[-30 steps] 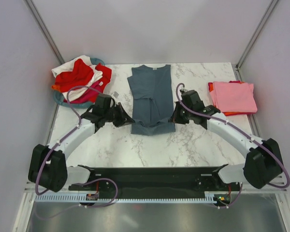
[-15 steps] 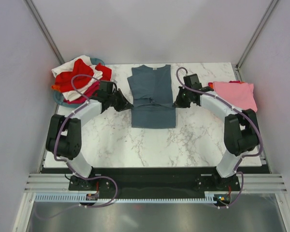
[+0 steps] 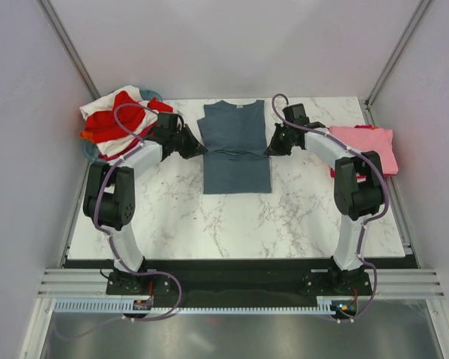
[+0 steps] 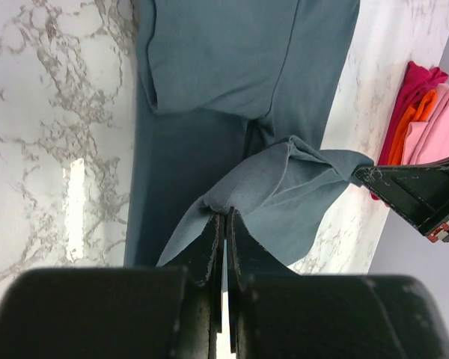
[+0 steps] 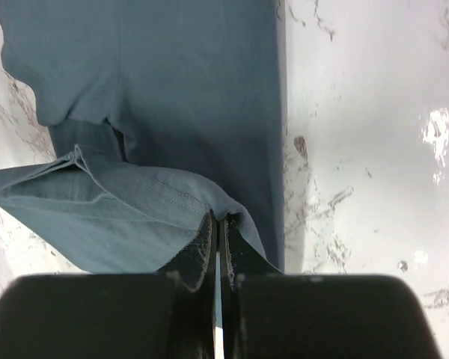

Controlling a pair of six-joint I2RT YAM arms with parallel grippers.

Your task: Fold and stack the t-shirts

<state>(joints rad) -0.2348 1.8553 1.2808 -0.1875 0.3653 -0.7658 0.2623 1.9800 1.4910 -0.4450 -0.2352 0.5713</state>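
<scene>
The slate blue-grey t-shirt point(image 3: 236, 146) lies on the marble table, collar at the far side, its bottom hem lifted and carried over its middle. My left gripper point(image 3: 201, 150) is shut on the hem's left corner point(image 4: 223, 203). My right gripper point(image 3: 269, 150) is shut on the hem's right corner point(image 5: 218, 208). Both hold the hem a little above the shirt's body point(image 4: 232, 60) point(image 5: 179, 67). A folded pink shirt point(image 3: 365, 146) lies on orange-red and magenta ones at the right; it also shows in the left wrist view point(image 4: 426, 127). Red, white and magenta shirts point(image 3: 120, 120) are piled at the far left.
The round teal basket point(image 3: 92, 152) under the pile of shirts stands at the table's far left corner. Grey walls close in the table on the left, back and right. Bare marble point(image 3: 239, 224) lies between the shirt and the arm bases.
Both grippers have carried the shirt's bottom hem away from the near edge toward the collar, so the shirt folds over itself. Both arms are stretched further out.
</scene>
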